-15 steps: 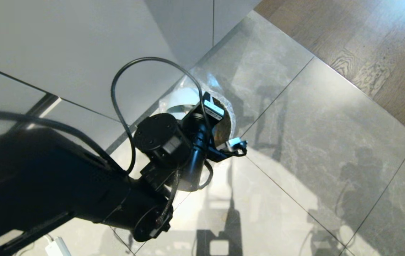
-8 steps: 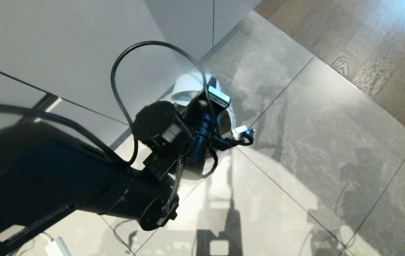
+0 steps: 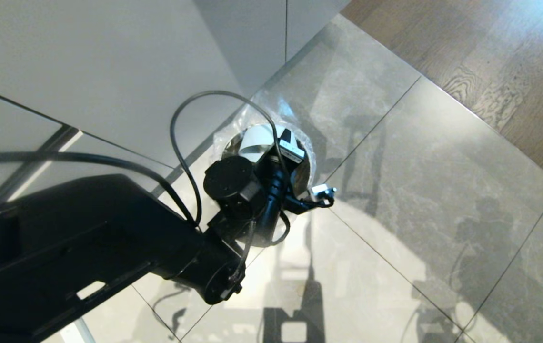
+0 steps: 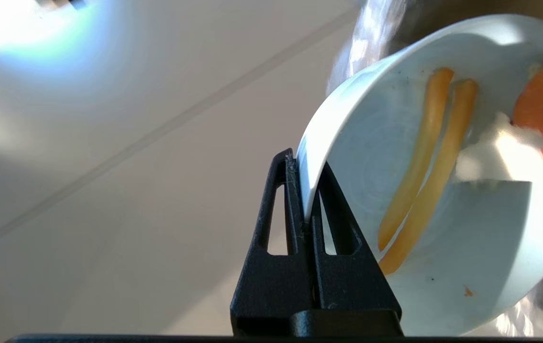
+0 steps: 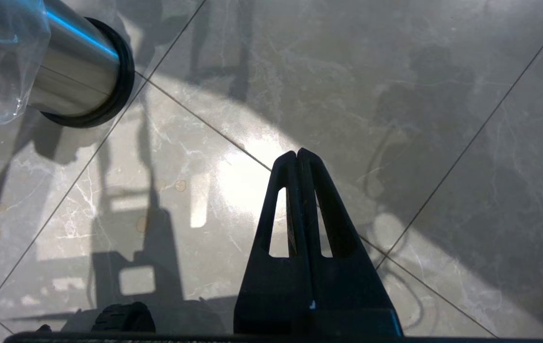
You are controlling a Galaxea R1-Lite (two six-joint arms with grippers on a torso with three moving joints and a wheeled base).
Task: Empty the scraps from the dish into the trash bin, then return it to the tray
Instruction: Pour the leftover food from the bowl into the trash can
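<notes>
Left claw (image 4: 306, 190) pinched shut on the near rim of the dish (image 4: 447, 181), one finger inside the wall, one outside, seen edge-on from the wrist. Dish tipped steeply, open side facing toward the claw and down toward the bin. Scraps (image 4: 431, 162) not out yet: two long pale orange strips lying flat along the inner wall, long axes running roughly along the gripped rim, crosswise to the way toward the far, lower rim, plus a round orange slice and some pale bits gathered at that far rim. From the head view, left claw (image 3: 271, 147) and dish (image 3: 258, 139) hanging directly over the mouth of the trash bin (image 3: 300, 174), clear bag ruffled around its rim, bin standing on the tiled floor beside the white cabinet front. Judged from this: pour under way, further tilt about the gripped rim likely needed to slide the strips sideways over the far edge. Right claw (image 5: 297, 157) closed on nothing, parked low over bare floor, trash bin (image 5: 78, 76) well off to its side. Left arm clearly nearer. Tray in none of the views.
</notes>
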